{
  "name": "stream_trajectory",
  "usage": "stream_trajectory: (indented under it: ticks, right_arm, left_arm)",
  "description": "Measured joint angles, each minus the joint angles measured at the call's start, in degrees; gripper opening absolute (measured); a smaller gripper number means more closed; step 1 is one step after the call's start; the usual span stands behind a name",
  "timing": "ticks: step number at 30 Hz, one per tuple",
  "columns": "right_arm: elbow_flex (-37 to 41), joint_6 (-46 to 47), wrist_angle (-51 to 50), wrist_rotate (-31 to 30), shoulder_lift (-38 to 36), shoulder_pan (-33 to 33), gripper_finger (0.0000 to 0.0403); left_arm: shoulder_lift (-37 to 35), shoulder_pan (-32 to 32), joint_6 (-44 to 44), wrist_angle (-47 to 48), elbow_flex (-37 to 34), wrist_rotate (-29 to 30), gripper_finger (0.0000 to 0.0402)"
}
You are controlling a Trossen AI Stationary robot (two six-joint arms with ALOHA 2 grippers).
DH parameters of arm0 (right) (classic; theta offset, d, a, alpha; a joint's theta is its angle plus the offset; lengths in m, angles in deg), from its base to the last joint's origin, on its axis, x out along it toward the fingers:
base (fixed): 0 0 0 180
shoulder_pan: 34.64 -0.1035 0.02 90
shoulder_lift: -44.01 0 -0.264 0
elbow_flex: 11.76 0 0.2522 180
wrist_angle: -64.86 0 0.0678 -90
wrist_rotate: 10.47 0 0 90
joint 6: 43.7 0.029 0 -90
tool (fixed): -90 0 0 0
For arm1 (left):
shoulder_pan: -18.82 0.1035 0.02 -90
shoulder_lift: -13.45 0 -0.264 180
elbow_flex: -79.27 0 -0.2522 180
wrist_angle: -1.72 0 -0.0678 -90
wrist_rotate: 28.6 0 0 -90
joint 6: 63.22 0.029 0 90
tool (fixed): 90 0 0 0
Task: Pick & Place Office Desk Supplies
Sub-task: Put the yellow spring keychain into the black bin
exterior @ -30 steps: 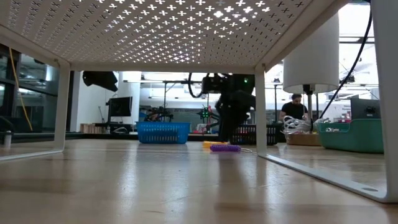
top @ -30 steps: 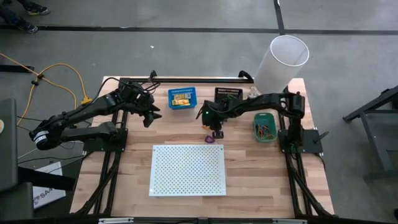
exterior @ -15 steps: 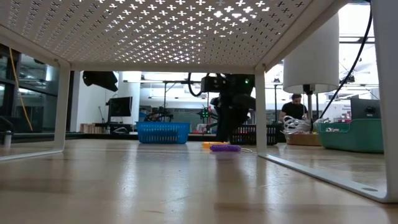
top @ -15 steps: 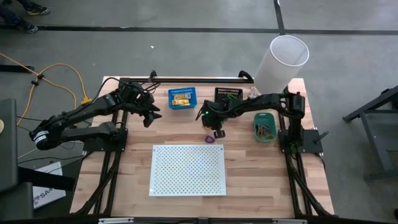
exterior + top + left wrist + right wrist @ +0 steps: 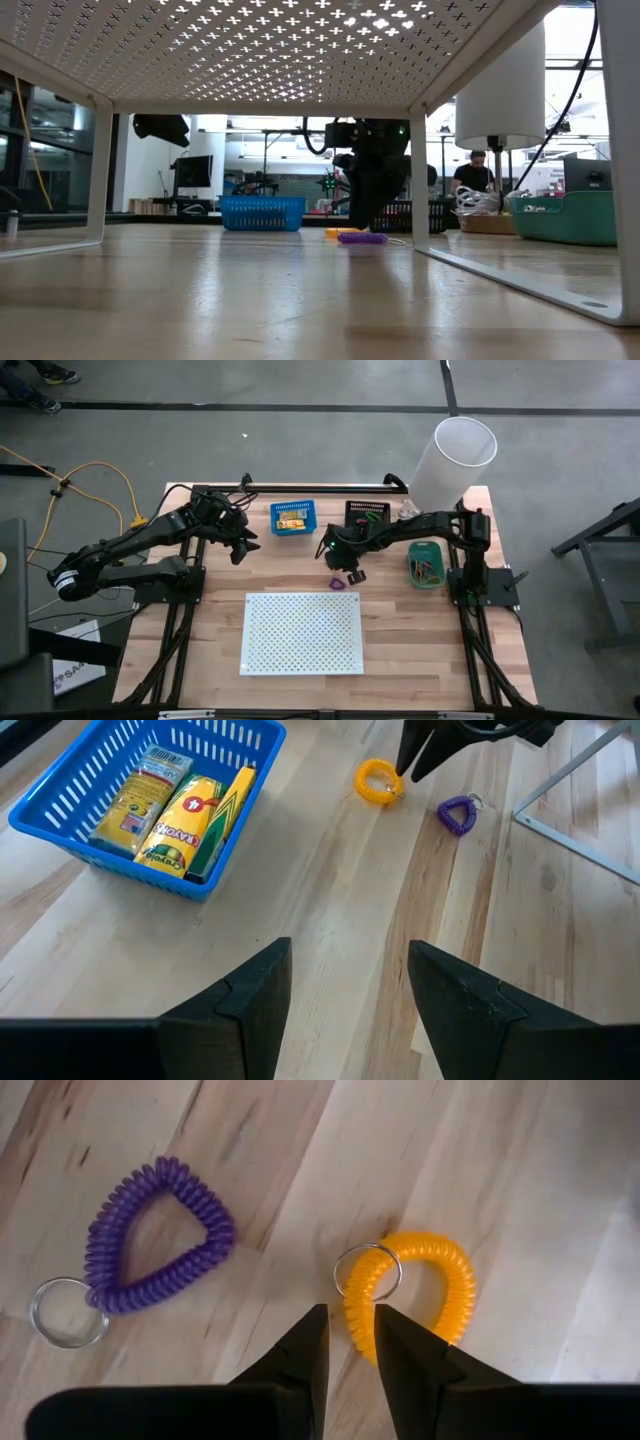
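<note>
**Right gripper over the orange loop, fingers nearly together**

Right gripper (image 5: 349, 1342) hangs above the bench (image 5: 215, 575), centre of the high frame, fingertips drawn close with only a narrow slit between them, holding nothing.

- Orange loop (image 5: 415, 1295): coiled plastic, lies flat on the wood just ahead of the fingertips in the right wrist frame, lower right of centre. Its metal ring (image 5: 367, 1271) sits right at the slit. Long axis runs roughly in line with the fingers, so a straight drop with wider fingers looks the likely need.
- Purple loop (image 5: 155, 1235): upper left of the same frame, well apart from the orange one, its own ring toward the left edge.
- Left gripper (image 5: 345, 1005): fingers about half open, empty, parked near the blue bin (image 5: 140, 805), which holds yellow packets (image 5: 185, 815). Both loops lie far across the bench from it; the right arm is clearly nearer.
- White perforated board (image 5: 303, 632) occupies lower centre of the high frame; green bin (image 5: 426, 563) to the right.
</note>
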Motion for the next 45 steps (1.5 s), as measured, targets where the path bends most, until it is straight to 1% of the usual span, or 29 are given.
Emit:
stream_trajectory:
  ticks: [5, 11, 23, 27, 34, 45]
  right_arm:
    - [0.0, 0.6, 0.1, 0.2, 0.2, 0.5, 0.0072]
    - [-0.2, 0.3, 1.5, 0.7, 2.6, 1.0, 0.0072]
    - [-0.2, 0.4, 1.6, 0.8, 3.2, 1.2, 0.0071]
    - [-0.1, 0.4, 1.6, 0.8, 3.2, 1.2, 0.0059]
    - [-0.1, 0.4, 1.5, 0.8, 3.3, 1.2, 0.0024]
    - [0.0, 0.4, 1.6, 0.8, 3.3, 1.2, 0.0022]
  left_arm:
    - [0.0, 0.0, 0.0, 0.0, 0.0, 0.0, 0.0195]
    - [0.0, 0.0, 0.0, -0.2, 0.0, 0.0, 0.0195]
    - [0.0, 0.0, 0.0, -0.4, 0.0, 0.0, 0.0195]
    - [0.0, 0.0, 0.0, -0.4, 0.0, 0.0, 0.0195]
    - [0.0, 0.0, 0.0, -0.4, 0.0, 0.0, 0.0195]
    - [0.0, 0.0, 0.0, -0.4, 0.0, 0.0, 0.0195]
